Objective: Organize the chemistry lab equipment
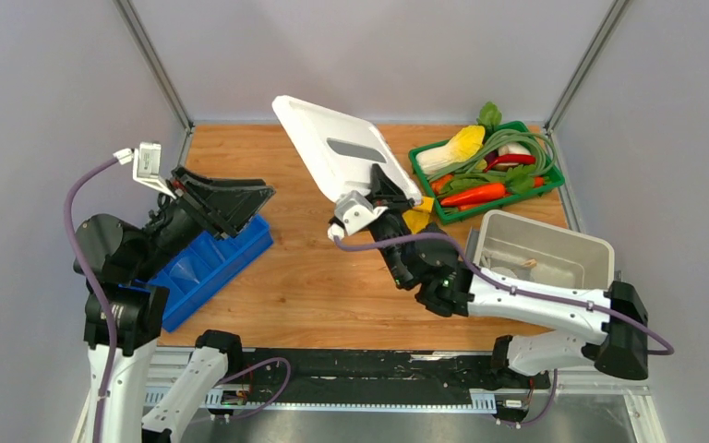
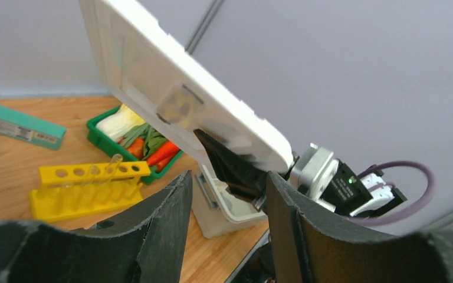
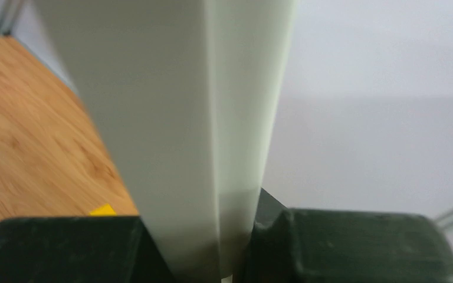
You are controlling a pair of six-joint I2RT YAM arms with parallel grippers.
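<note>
Right jaws are clamped on the low edge of the white lid (image 1: pixel 332 152), holding it tilted up mid-frame. The yellow rack (image 2: pixel 88 183) sits on the surface just beside those jaws, by the green basket (image 2: pixel 99 138), and a few small lab bits (image 1: pixel 517 269) lie in the white bin (image 1: pixel 554 224) at lower right. Left jaws hang open and empty over the blue tray (image 1: pixel 208 263), far left.

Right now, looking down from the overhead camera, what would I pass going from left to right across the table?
Blue tray → white lid, held up by the right claw → green basket of toy vegetables.
</note>
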